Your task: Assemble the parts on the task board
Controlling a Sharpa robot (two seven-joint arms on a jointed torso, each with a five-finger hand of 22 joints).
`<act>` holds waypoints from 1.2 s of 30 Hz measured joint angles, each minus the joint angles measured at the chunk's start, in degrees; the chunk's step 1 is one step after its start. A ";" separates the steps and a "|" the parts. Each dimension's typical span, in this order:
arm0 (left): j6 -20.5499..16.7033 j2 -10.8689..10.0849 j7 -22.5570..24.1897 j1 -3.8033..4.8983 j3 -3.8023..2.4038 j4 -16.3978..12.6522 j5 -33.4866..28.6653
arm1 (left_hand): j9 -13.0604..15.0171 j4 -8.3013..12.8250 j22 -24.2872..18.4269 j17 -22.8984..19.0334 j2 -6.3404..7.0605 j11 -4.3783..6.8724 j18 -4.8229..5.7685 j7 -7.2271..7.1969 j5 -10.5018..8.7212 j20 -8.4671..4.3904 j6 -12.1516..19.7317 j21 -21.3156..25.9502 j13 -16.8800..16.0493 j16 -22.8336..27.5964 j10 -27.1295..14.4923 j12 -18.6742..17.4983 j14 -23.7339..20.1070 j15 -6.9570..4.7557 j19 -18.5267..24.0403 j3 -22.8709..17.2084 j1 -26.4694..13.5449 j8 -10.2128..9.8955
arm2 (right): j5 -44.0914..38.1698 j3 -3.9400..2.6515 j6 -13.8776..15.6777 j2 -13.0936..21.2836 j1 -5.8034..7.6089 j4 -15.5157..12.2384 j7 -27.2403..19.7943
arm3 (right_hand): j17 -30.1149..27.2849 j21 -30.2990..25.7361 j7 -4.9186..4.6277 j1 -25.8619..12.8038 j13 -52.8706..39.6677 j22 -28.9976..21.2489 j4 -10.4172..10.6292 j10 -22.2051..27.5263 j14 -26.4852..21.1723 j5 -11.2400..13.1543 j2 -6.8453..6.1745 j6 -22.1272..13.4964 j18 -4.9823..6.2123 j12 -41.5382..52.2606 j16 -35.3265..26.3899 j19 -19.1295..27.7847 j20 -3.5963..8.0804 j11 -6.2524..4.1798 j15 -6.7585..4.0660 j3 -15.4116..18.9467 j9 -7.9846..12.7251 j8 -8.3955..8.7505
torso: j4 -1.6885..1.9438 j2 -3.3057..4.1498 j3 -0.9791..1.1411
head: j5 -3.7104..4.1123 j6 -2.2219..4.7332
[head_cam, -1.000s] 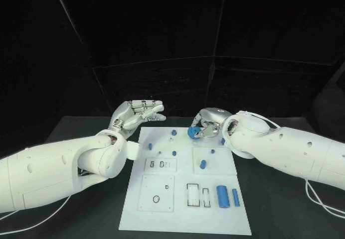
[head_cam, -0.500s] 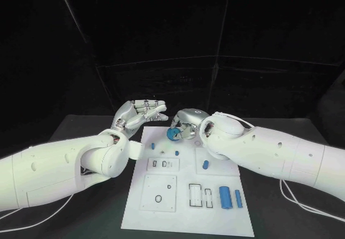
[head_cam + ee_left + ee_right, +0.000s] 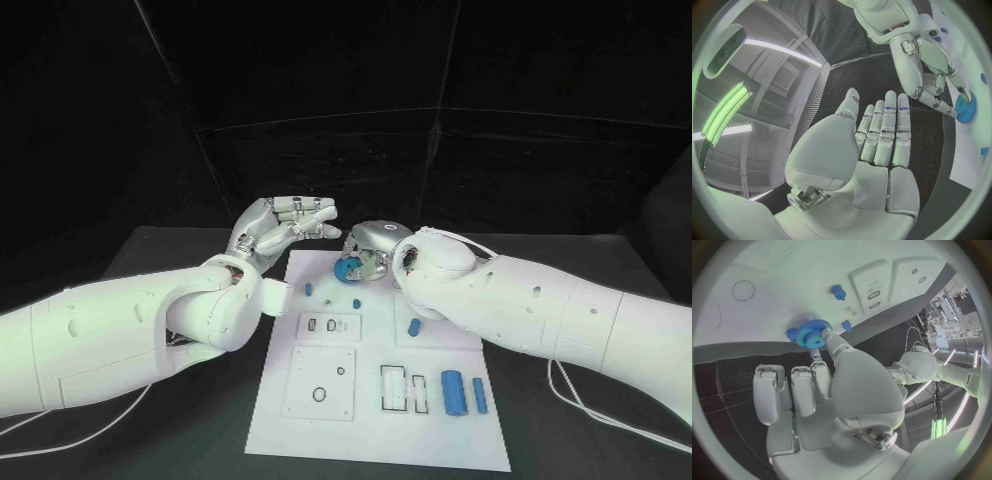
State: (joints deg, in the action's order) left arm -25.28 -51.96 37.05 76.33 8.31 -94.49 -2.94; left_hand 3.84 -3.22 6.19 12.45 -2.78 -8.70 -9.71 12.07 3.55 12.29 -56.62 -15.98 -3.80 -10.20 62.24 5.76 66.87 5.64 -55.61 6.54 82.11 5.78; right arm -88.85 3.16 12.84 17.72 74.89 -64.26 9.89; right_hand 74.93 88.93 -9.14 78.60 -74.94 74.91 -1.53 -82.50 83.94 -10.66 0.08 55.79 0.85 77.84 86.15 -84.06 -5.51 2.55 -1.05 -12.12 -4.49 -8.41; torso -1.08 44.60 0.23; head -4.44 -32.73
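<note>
The white task board (image 3: 368, 405) lies in the middle of the black table. My right hand (image 3: 372, 243) is over the board's far end and pinches a blue gear (image 3: 348, 268) between thumb and a finger. The right wrist view shows the gear (image 3: 811, 335) close to the board (image 3: 786, 270), near its edge; I cannot tell whether it touches. My left hand (image 3: 281, 228) is raised just left of the board's far corner, fingers straight and side by side, palm empty. In the left wrist view that empty hand (image 3: 873, 145) faces the right hand (image 3: 932, 75) and the gear (image 3: 965, 106).
A blue peg (image 3: 307, 289) and a small blue piece (image 3: 356, 302) stand near the gear. A blue oblong (image 3: 414, 327) sits mid-board. A blue cylinder (image 3: 451, 391) and a slim blue bar (image 3: 479, 395) lie near the right edge, beside empty slots (image 3: 391, 389).
My right hand has carried the gear to the left along the board's far end, then nearly stopped. The left hand has hardly moved.
</note>
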 measured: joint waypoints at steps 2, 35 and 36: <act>0.00 0.04 0.00 0.00 0.00 0.01 0.00 | 0.00 0.00 0.00 0.00 0.00 0.00 0.00 0.00 0.00 0.00 0.00 0.00 0.01 0.00 0.00 0.00 0.00 0.00 0.00 0.00 0.00 0.00 | -0.12 0.00 -0.23 -0.15 -0.09 0.24 -0.03 | 0.00 0.00 0.00 -0.29 0.00 0.00 0.08 0.02 0.00 0.20 -0.29 0.01 0.00 -0.03 0.00 0.00 0.00 0.01 0.00 -0.09 0.00 0.00 | -0.02 -0.01 0.02 | -0.01 -0.02; -0.01 0.16 0.00 0.00 0.00 0.08 0.00 | 0.00 0.00 0.01 0.01 0.00 0.00 0.00 0.00 0.00 0.00 0.00 0.00 0.00 0.27 0.00 0.00 0.00 0.00 0.00 0.00 0.00 0.00 | -0.74 0.27 -2.87 -0.51 -0.57 1.33 0.12 | -0.02 0.00 -0.71 -5.12 1.22 0.00 2.49 3.90 0.10 6.80 -3.47 -4.06 0.00 -5.51 0.00 0.00 -0.85 2.25 1.17 2.39 0.74 4.81 | -0.10 -0.07 0.03 | -0.02 -0.06; -0.01 0.15 0.00 0.00 0.00 0.09 0.00 | 0.00 0.00 0.01 0.03 0.00 0.00 0.00 0.00 0.00 0.00 0.00 0.00 0.00 0.27 0.00 0.00 0.00 0.00 0.00 0.00 0.00 0.00 | -0.74 0.27 -2.86 -0.49 -0.57 1.34 0.14 | -0.02 0.00 -0.89 -5.57 1.31 0.00 2.90 4.02 0.10 6.80 -3.90 -4.29 0.01 -5.52 0.00 0.11 -0.96 2.38 1.17 2.80 0.74 4.81 | -0.10 -0.07 0.03 | -0.01 -0.03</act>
State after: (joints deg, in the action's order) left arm -25.29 -51.81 37.05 76.33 8.31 -94.40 -2.94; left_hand 3.84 -3.23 6.20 12.48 -2.78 -8.70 -9.71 12.07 3.54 12.29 -56.61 -15.98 -3.80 -9.93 62.24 5.76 66.87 5.64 -55.62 6.54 82.11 5.78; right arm -89.59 3.43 9.98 17.23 74.32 -62.92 10.03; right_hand 74.91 88.93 -10.04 73.04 -73.63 74.91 1.37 -78.47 84.03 -3.86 -3.82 51.50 0.86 72.32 86.15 -83.95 -6.47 4.93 0.12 -9.32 -3.75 -3.60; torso -1.18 44.53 0.26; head -4.44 -32.76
